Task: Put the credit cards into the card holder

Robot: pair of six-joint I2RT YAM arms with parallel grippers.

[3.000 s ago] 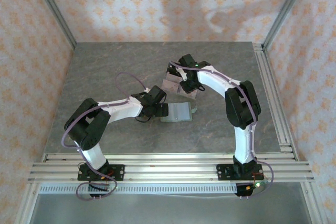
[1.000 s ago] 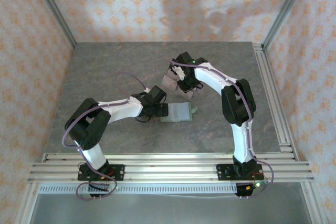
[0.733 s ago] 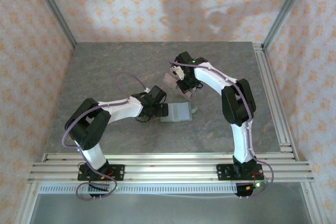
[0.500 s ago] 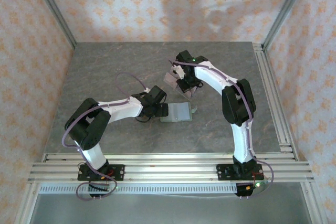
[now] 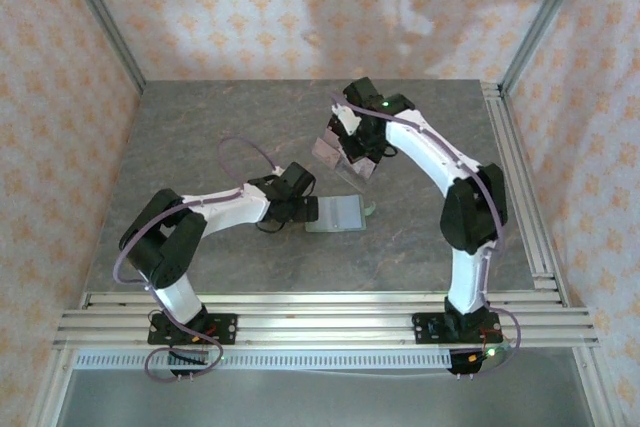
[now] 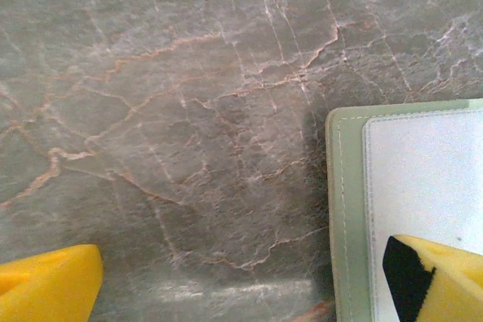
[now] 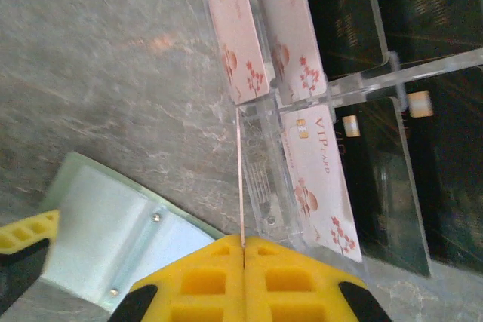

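Note:
The sage-green card holder (image 5: 338, 215) lies open on the table, its pale inner pocket (image 6: 423, 179) facing up. My left gripper (image 5: 306, 210) stands open at its left edge. One yellow fingertip (image 6: 445, 280) is over the card holder and the other (image 6: 45, 288) is over bare stone. My right gripper (image 7: 243, 245) is shut on one credit card (image 7: 241, 179), seen edge-on. It holds the card above the table beside the clear stand (image 7: 264, 186). Three more pinkish credit cards (image 7: 240, 35) sit in that stand. From above, the held credit card (image 5: 328, 149) hangs under the right gripper (image 5: 346, 137).
The clear stand (image 5: 356, 169) also holds black rectangles (image 7: 392, 164) on its far side. It sits just behind the card holder. Aluminium rails (image 5: 520, 177) run along the table's right edge and near edge. Patterned walls close in the back and sides.
My right gripper has shut on a credit card and risen, drawing it off the stand. The left arm and the card holder have stayed put.

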